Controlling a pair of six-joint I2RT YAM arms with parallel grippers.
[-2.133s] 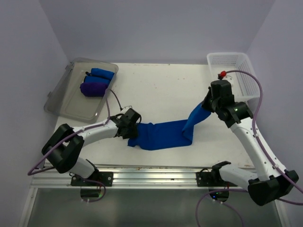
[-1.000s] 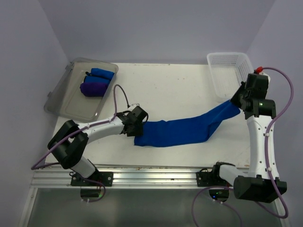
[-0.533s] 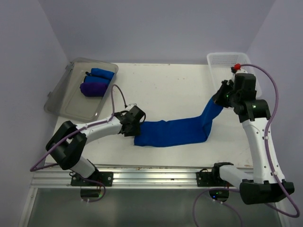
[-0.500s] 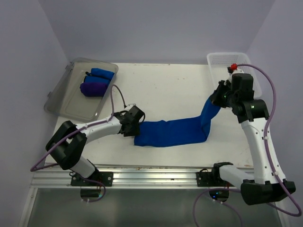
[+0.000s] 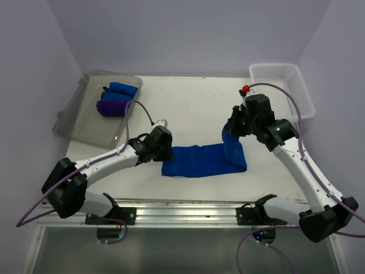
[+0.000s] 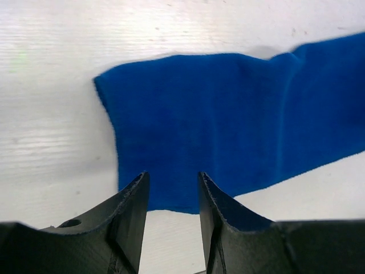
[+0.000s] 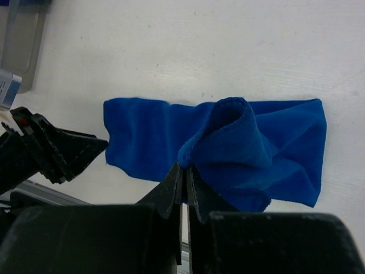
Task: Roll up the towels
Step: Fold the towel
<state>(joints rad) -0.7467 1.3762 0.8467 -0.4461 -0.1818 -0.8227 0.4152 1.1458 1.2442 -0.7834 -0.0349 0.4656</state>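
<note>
Blue towel (image 5: 199, 161) stretched flat on the white table (image 5: 188, 108), at about 6 o'clock from the table's centre in the top view, long side running from 9 to 3 o'clock. Its 3 o'clock end raised off the surface and curled back over the flat part, pinched in the right gripper (image 7: 184, 171), jaws closed tight on a bunched fold of the cloth. At the 9 o'clock end, left gripper (image 6: 173, 181) low over the towel's short edge, fingers partly apart, flat cloth showing in the gap between them. Whether they touch the cloth cannot be told from the wrist view.

Further out, at the table's 10 o'clock corner, clear grey tray (image 5: 85, 123) holding rolled towels side by side: blue roll (image 5: 123, 89) toward 12 o'clock, purple roll (image 5: 112, 107) toward 6 o'clock, second blue roll (image 5: 116, 97) partly showing between them. At 2 o'clock, white mesh basket (image 5: 296, 85) by the far corner. Small white-and-blue tag (image 7: 7, 85) at the 9 o'clock edge of the right wrist view, too small to read.
</note>
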